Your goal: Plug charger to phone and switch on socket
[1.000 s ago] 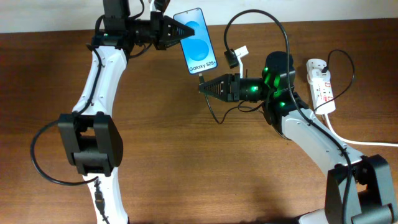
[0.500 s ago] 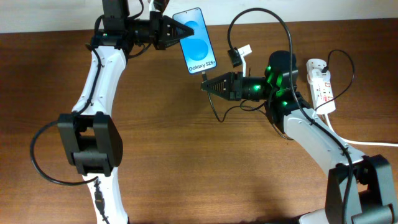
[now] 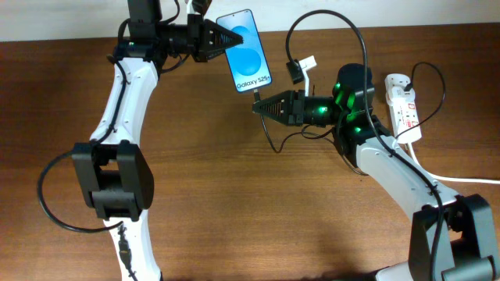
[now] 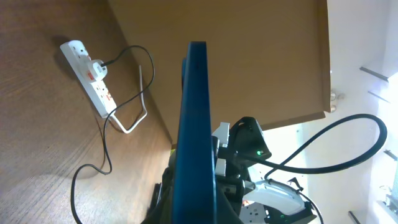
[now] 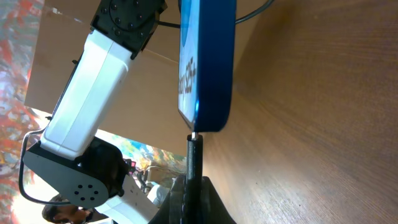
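Observation:
My left gripper (image 3: 221,39) is shut on the left edge of the phone (image 3: 247,50), near its top, and holds it above the table's far side, its blue "Galaxy S25" screen facing up. In the left wrist view the phone (image 4: 196,124) shows edge-on between the jaws. My right gripper (image 3: 261,104) is shut on the charger's black plug (image 5: 194,158), whose metal tip meets the bottom edge of the phone (image 5: 208,62). The charger cable (image 3: 324,15) runs under the right arm towards the socket (image 3: 403,106), a white strip at the right.
A thick white cord (image 3: 449,178) runs from the strip to the right edge. Slack black cable (image 3: 273,144) hangs on the wood under the right gripper. The right gripper's black camera sits on a white bracket near the phone.
My right gripper has crept slightly up and right, bringing the plug tip against the phone's bottom edge. The left arm and the phone have stayed put.

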